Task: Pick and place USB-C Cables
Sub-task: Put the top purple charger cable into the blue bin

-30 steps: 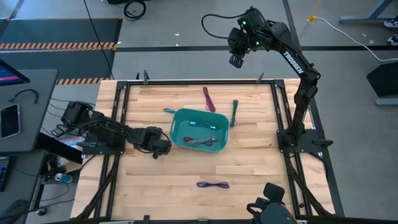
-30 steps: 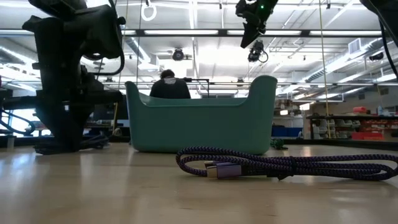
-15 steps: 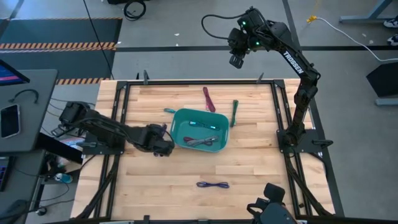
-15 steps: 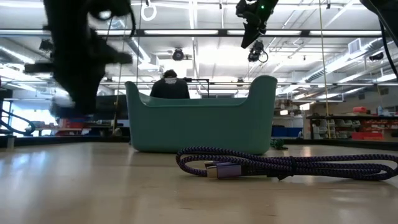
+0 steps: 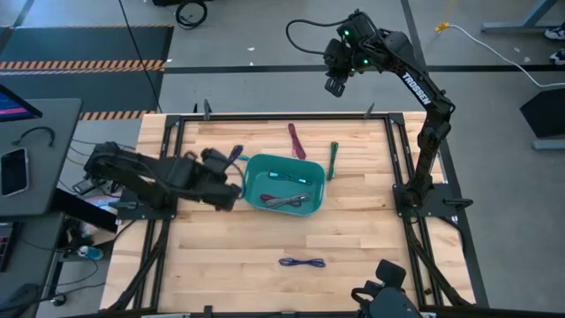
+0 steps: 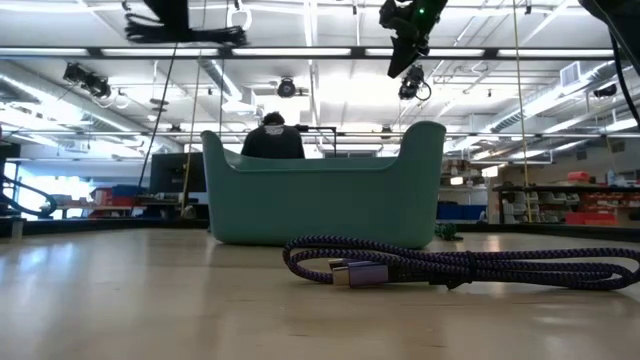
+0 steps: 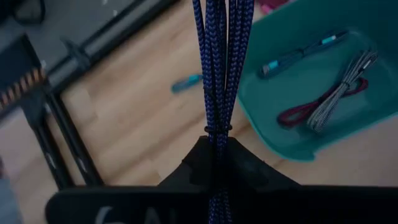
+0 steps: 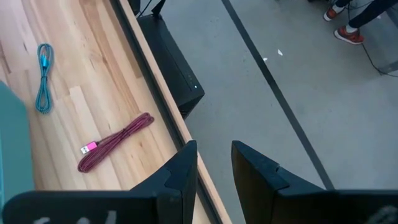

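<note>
USB-C cable [image 7: 221, 56] (blue braided) hangs pinched in the left claw [image 5: 222, 168] beside the bin [image 5: 253, 196].

The left arm reaches in from the table's nine o'clock edge, its wrist raised above the wood. The left gripper [image 5: 231, 159] is clamped on a dark blue braided cable [image 7: 217, 74], pinched between its fingers. The right arm stands folded high past the twelve o'clock edge, the right gripper [image 8: 214, 165] hanging with fingers parted, holding nothing.
</note>
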